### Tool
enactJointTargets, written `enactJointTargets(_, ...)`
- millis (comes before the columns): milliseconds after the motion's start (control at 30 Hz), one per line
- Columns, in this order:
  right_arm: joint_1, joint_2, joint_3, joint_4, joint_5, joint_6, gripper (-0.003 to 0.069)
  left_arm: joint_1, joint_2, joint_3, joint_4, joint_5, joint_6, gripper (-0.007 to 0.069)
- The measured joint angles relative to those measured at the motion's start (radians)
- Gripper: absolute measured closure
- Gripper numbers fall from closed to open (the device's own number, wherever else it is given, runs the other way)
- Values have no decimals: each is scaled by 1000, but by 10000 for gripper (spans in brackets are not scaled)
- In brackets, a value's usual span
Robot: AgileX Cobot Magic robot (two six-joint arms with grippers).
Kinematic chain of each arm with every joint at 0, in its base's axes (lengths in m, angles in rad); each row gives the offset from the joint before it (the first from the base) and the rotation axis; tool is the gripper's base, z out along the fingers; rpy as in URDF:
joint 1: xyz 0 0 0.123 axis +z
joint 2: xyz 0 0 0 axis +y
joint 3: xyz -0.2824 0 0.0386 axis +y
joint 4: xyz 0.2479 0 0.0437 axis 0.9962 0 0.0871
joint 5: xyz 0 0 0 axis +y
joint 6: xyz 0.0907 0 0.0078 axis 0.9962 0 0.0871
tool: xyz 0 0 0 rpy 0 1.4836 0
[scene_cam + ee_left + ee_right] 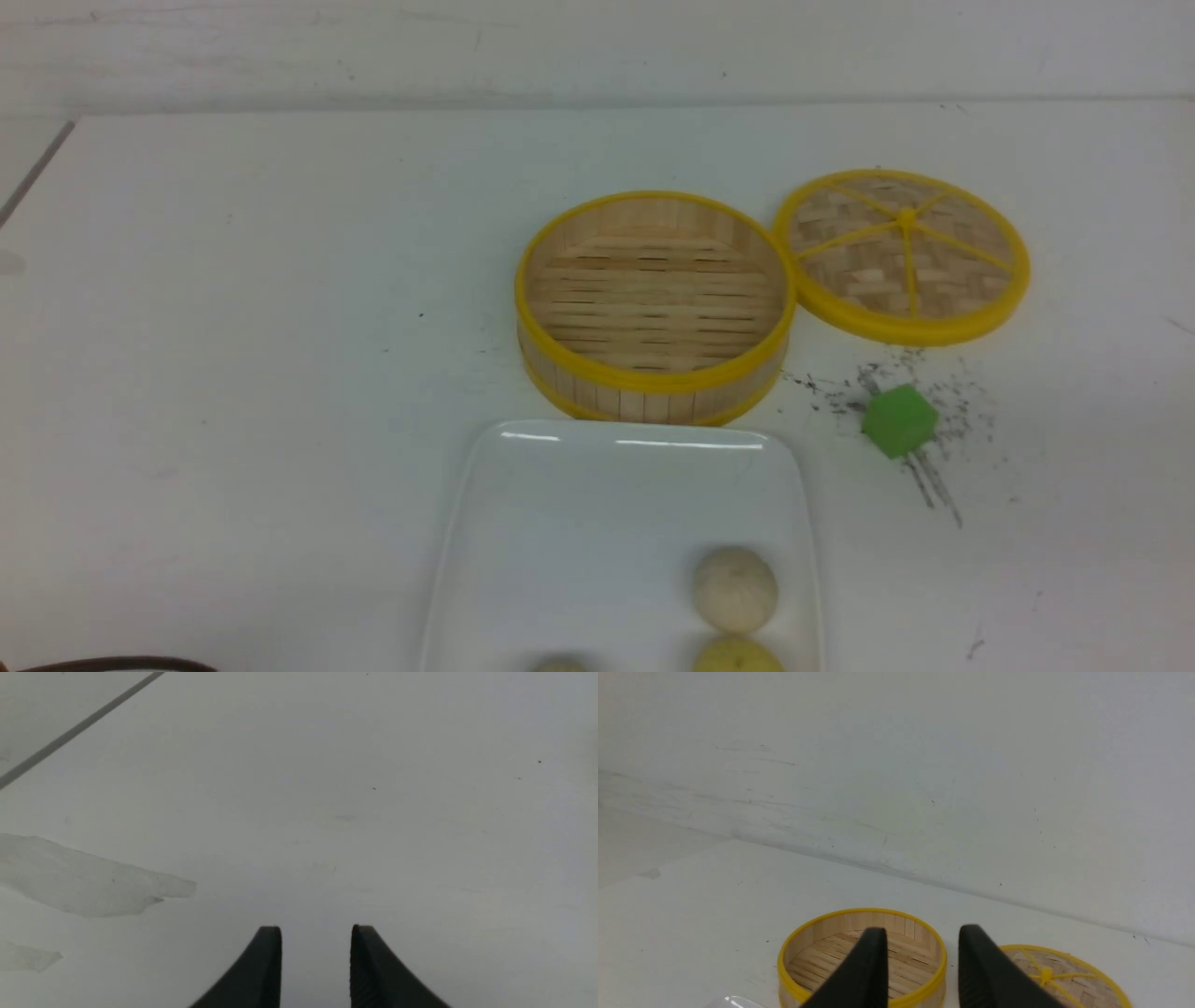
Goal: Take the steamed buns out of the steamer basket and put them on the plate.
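Note:
The steamer basket (653,308) stands in the middle of the table with only its bare slatted floor showing; it appears again in the right wrist view (817,947). In front of it lies the white plate (523,523). On the plate rest three steamed buns: an off-white one (735,588), a pale yellow one (738,656) and another (560,665) cut by the frame's edge. My right gripper (923,933) is open, empty, raised and well back from the basket. My left gripper (316,931) is open over bare table, empty. Of my arms, only a bit of the left one shows in the front view.
The flat woven lid (904,254) with yellow spokes lies to the right of the basket, close to its rim, and is also seen as the lid (1064,975). A green cube (899,420) sits on dark smudges in front of the lid. A wall rises behind the table.

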Motion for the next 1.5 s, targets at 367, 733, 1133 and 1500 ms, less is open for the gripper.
enactJointTargets(367,0,0,0,2,0,0,417,0,0,0,-102,-11,177,382)
enactJointTargets(733,0,0,0,2,0,0,417,0,0,0,-120,-12,211,382)
enactJointTargets(1133,0,0,0,2,0,0,417,0,0,0,-120,-12,213,382)
enactJointTargets(1500,0,0,0,2,0,0,417,0,0,0,-123,-12,213,382)
